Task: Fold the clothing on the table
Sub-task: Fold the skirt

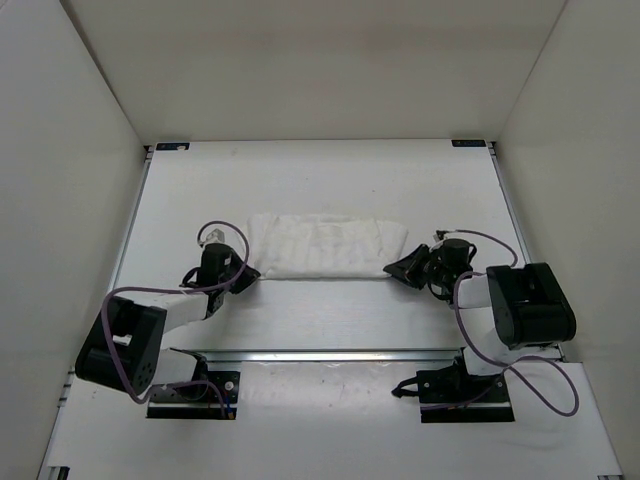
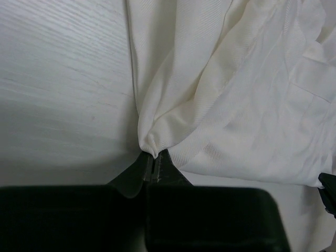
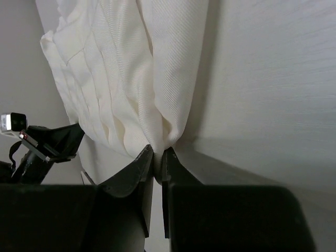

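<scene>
Left end effector (image 2: 154,160) and right end effector (image 3: 158,156) each pinch the clothing (image 1: 325,248) on the table (image 1: 320,180).

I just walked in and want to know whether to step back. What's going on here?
Two robot arms are folding the clothing, a white garment lying as a strip across the table. The left gripper is shut on the fabric at its near left end, and the right gripper is shut on the near right end. The rest of the garment appears to lie on the table.
</scene>
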`<move>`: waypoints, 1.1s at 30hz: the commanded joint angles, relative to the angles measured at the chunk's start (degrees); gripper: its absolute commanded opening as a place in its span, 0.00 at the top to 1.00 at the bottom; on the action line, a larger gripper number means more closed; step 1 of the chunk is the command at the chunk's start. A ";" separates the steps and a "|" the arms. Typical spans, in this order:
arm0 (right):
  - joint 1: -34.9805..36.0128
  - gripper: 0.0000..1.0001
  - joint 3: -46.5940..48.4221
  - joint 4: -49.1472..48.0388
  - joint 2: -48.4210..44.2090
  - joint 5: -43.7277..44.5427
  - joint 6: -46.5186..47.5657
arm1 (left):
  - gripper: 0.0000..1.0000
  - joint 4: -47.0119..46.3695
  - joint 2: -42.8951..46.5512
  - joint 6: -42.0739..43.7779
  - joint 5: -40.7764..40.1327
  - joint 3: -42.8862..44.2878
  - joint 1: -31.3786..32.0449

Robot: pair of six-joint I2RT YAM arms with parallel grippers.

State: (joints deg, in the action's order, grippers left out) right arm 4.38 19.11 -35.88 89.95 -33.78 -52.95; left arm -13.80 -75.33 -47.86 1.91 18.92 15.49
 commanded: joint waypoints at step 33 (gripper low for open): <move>31.83 1.00 52.42 40.10 15.15 8.30 27.90 | 1.00 -24.86 -22.40 -9.54 3.80 4.37 16.42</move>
State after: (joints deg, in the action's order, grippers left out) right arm 34.98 68.49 7.55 103.26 -23.88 -23.40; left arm -40.05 -97.08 -57.95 5.85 24.34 32.10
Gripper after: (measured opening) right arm 0.055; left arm 0.036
